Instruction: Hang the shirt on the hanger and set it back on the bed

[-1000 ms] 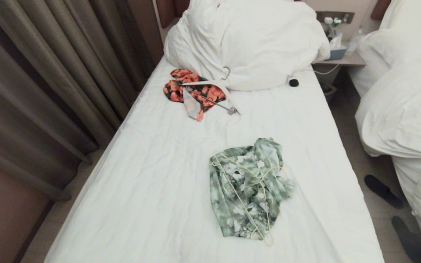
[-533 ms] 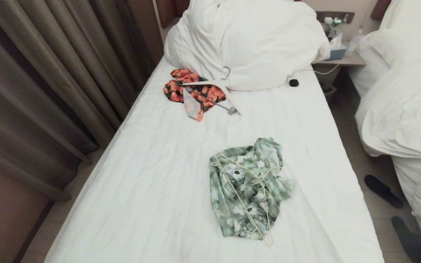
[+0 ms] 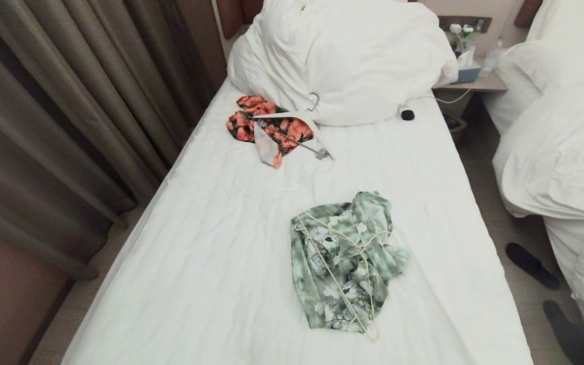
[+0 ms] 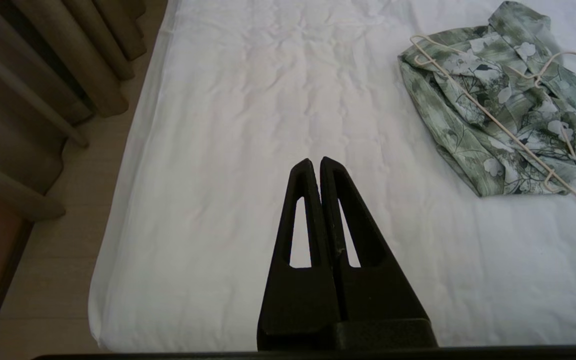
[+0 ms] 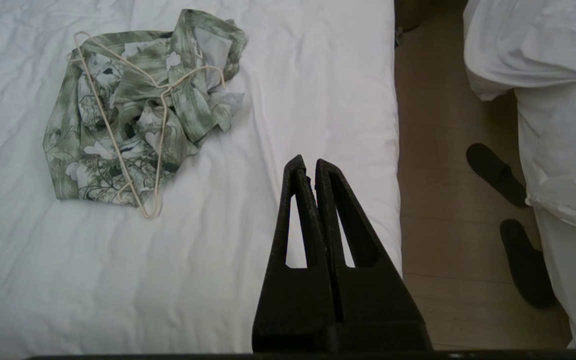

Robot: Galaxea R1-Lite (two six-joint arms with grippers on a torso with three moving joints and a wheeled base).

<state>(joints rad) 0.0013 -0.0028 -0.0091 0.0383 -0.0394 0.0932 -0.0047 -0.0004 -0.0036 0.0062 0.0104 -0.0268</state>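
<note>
2 grippers are hanging over the near end of the bed (image 3: 211,263), neither one showing in the head view. The left gripper (image 4: 314,161) is hovering above bare sheet with its fingers pressed together and holding nothing; the right gripper (image 5: 305,160) is hovering near the bed's right edge, its fingers also pressed together and empty. In the head view the shirt (image 3: 345,261) is lying crumpled on the sheet at about 5 o'clock from the bed's middle, well apart from both grippers. The hanger (image 3: 340,287) is lying on top of the shirt, not threaded through it, with its hook pointing toward 2 o'clock and one corner reaching just past the shirt's near hem onto the sheet. At 12 o'clock the pillows (image 3: 342,61) are piling up against the headboard. At about 11 o'clock from the shirt an orange garment (image 3: 269,126) is lying just below the pillows with a white hanger (image 3: 297,117) across it. A small black object (image 3: 407,115) is sitting beside the pillows at 1 o'clock. 2 dark slippers (image 5: 510,220) are lying on the floor between this bed and the second bed (image 3: 566,152) at 3 o'clock. Curtains (image 3: 59,126) are hanging at 9 o'clock.
</note>
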